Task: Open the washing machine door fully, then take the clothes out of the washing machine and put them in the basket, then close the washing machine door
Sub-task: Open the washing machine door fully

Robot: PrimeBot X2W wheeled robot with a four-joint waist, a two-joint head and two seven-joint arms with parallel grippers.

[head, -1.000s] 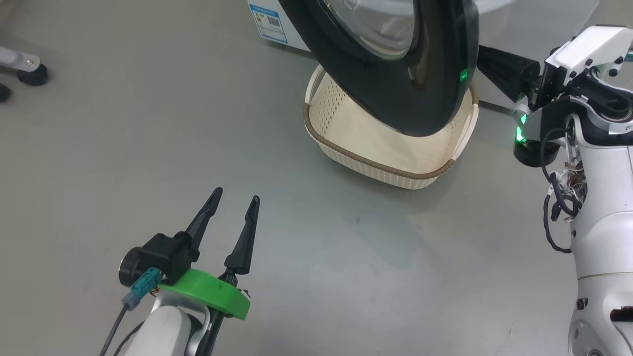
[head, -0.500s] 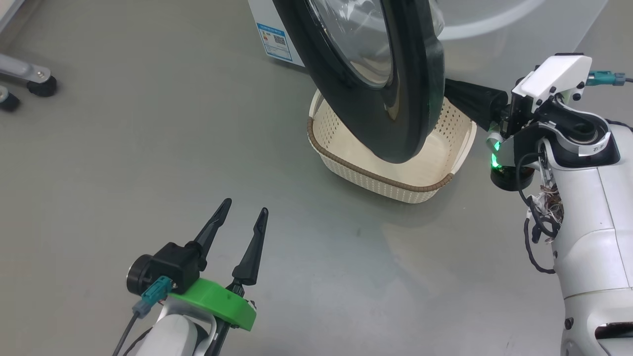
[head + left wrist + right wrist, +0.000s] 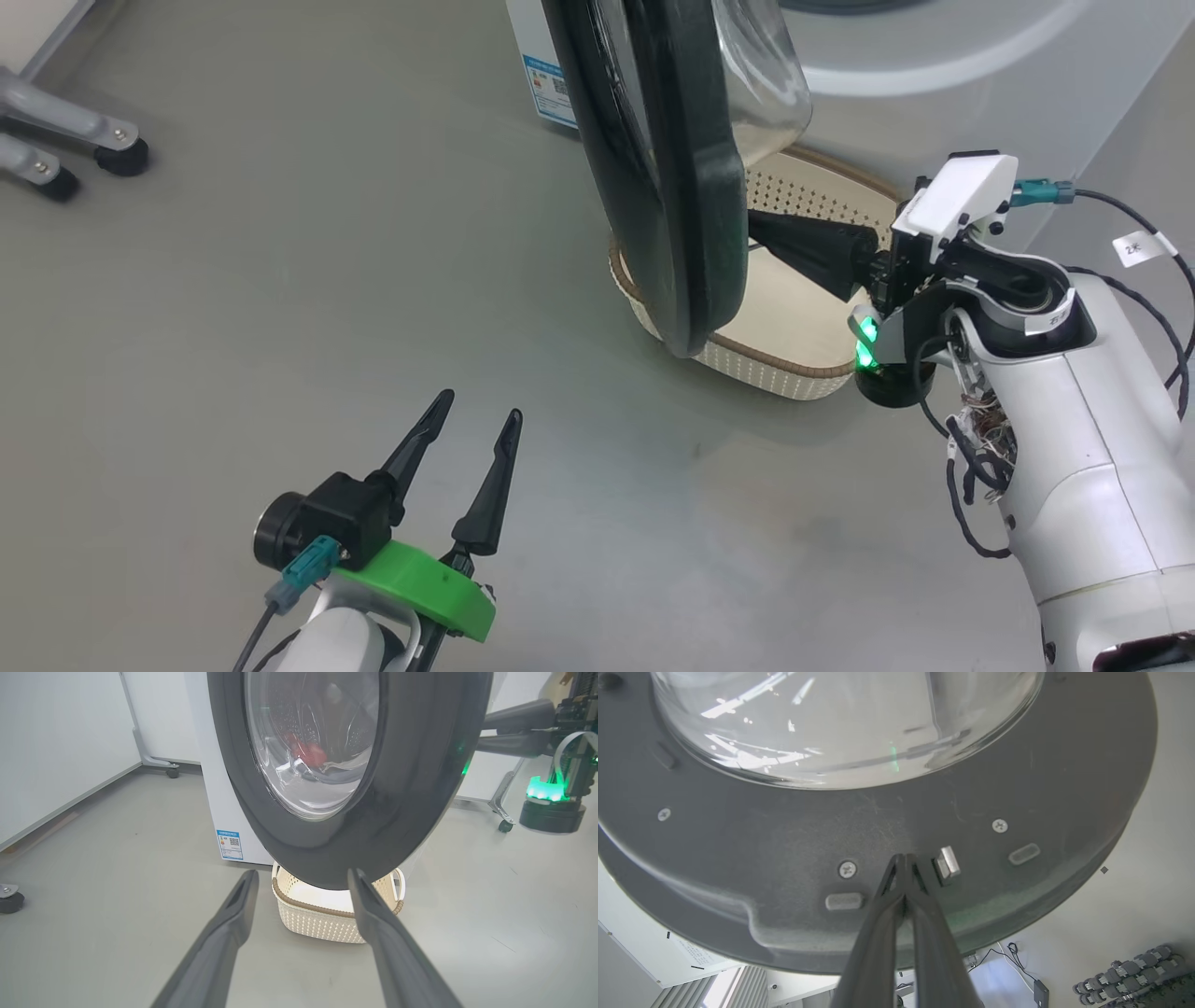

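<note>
Black glossy plastic rims the washing machine door (image 3: 693, 196), which stands swung out from the washing machine (image 3: 934, 103) and shows almost edge-on in the head view, its clear glass bowl bulging back toward the drum. The right gripper (image 3: 754, 224) is closed, its two dark fingers pressed together with nothing between them. In the right wrist view its tips (image 3: 903, 859) sit at the door's (image 3: 784, 858) matt inner face, just beside a small metal latch tongue (image 3: 948, 862) and between two screws; whether they press on the plastic or only reach it I cannot tell. The left gripper (image 3: 480, 408) hangs over bare grey floor (image 3: 280, 280), well apart from the door, fingers spread wide and empty. In the left wrist view it (image 3: 302, 873) points at the door's (image 3: 420, 788) outer face. Through the glass there, a patch of red clothes (image 3: 310, 751) lies inside the drum. The basket (image 3: 784, 383) stands on the floor against the foot of the washing machine (image 3: 210, 788), directly under the door's lower rim; its cream perforated wall (image 3: 317, 924) and brown rim are plain, and what shows of its inside is bare. A blue label sticker (image 3: 230, 843) sits low on the machine's front corner. Two castored metal legs (image 3: 93, 140) rest near the floor's far left edge.
</note>
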